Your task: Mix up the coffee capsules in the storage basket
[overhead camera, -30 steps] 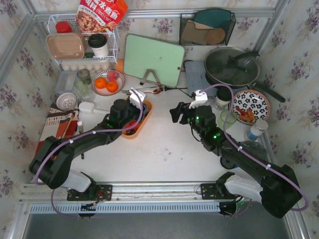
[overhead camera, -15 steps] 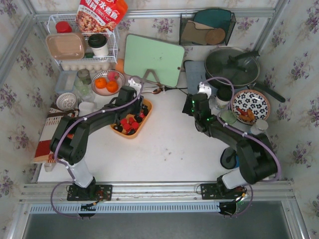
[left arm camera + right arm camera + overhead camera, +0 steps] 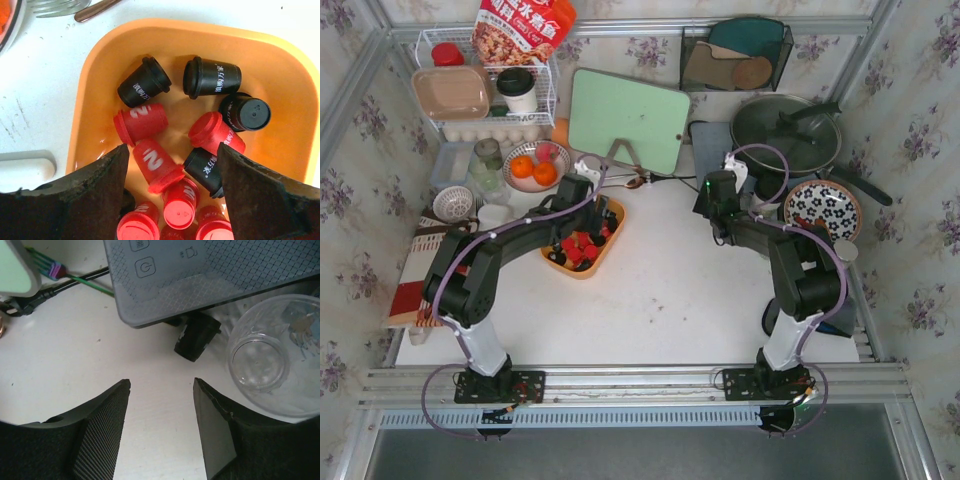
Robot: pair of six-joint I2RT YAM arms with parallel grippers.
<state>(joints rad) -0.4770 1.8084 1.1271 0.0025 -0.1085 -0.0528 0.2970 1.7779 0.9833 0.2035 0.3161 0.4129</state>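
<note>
The orange storage basket [image 3: 616,218] sits left of the table's middle and holds several red and black coffee capsules [image 3: 578,245]. My left gripper [image 3: 588,212] hangs over its far end, pointing down into it. In the left wrist view the basket [image 3: 100,60] holds black capsules [image 3: 145,87] at the top and red capsules [image 3: 142,122] lower down. The left gripper [image 3: 172,150] is open, straddling a few red capsules without gripping any. My right gripper [image 3: 161,382] is open above bare white table, nothing between its fingers; it is at the back right [image 3: 713,205], away from the basket.
Ahead of the right gripper are a grey flat appliance [image 3: 200,260], a small black object [image 3: 197,340] and a clear glass [image 3: 260,360]. A green cutting board [image 3: 625,120], pan [image 3: 785,135], patterned plate [image 3: 823,212], bowl of oranges [image 3: 535,168] and wire rack [image 3: 485,90] line the back.
The left gripper stayed over the basket and opened wider. The right gripper moved from the table's middle toward the back right, and its jaws narrowed somewhat.
</note>
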